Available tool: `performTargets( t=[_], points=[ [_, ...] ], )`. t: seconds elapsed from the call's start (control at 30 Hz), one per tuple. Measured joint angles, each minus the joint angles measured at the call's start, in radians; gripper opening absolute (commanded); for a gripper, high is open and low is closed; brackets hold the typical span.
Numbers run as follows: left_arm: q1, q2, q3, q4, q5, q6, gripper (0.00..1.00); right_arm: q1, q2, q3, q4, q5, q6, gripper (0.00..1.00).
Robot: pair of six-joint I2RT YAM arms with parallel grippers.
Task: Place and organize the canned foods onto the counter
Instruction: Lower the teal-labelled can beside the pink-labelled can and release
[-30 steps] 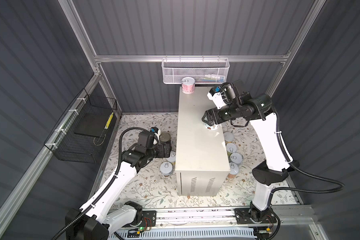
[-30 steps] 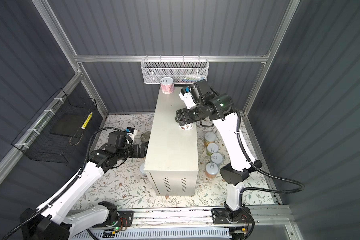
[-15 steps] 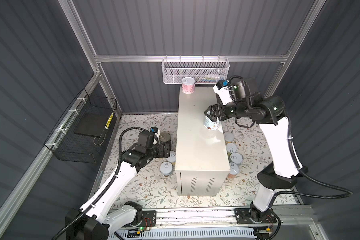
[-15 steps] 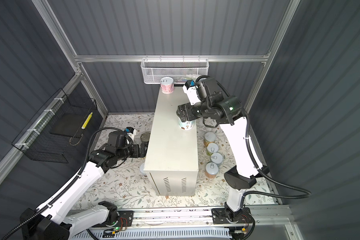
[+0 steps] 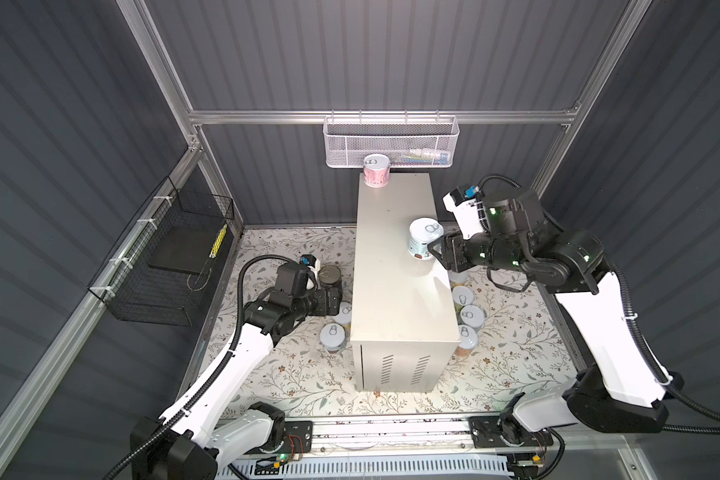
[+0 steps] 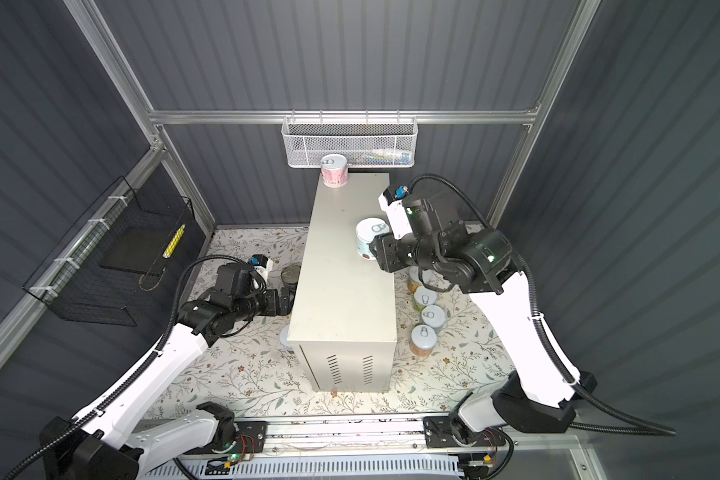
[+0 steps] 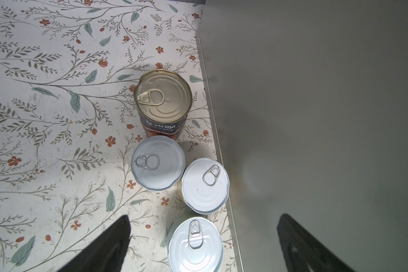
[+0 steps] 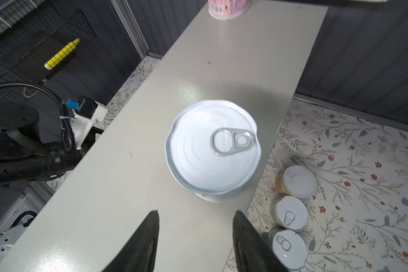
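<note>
The cream counter [image 5: 391, 299] carries a pink can [image 5: 376, 170] at its far end and a pale-blue can [image 5: 423, 237] near its right edge. My right gripper [image 8: 196, 219] sits just to the right of that can [image 8: 212, 148], fingers apart, nothing between them. My left gripper [image 7: 203, 226] hangs open low beside the counter's left wall, over a small can [image 7: 194, 245]. Two more small cans [image 7: 157, 162] [image 7: 205, 184] and the taller dark tomato can [image 7: 163, 101] stand ahead of it. Four small cans [image 5: 463, 297] [image 5: 472, 316] [image 5: 468, 338] line the floor right of the counter.
A white mesh basket [image 5: 391, 143] hangs on the back wall just above the counter's far end. A black wire basket [image 5: 171, 257] with a yellow item [image 5: 218, 241] is fixed to the left wall. The floral floor mat [image 5: 308, 386] lies in front of the counter.
My right gripper let go of the pale-blue can, which now stands on the counter, and drew back to the right. The left arm has not moved.
</note>
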Motion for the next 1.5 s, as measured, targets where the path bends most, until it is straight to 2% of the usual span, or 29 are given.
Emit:
performTargets(
  t=[0.23,0.6,1.13,1.5],
  points=[
    [0.0,0.002,0.003,0.007,0.006,0.0,0.97,0.0,-0.029,-0.164,0.121,0.02,0.051,0.56],
    [0.0,0.035,0.004,0.036,0.028,0.0,0.97,-0.06,0.032,-0.176,0.275,0.044,0.056,0.57],
    [0.0,0.072,0.005,0.063,0.027,-0.001,0.97,-0.197,0.288,-0.006,0.451,0.017,0.015,0.58],
    [0.0,0.077,-0.002,0.076,0.03,-0.005,0.96,-0.272,0.46,0.146,0.545,-0.1,0.007,0.6]
  ],
)
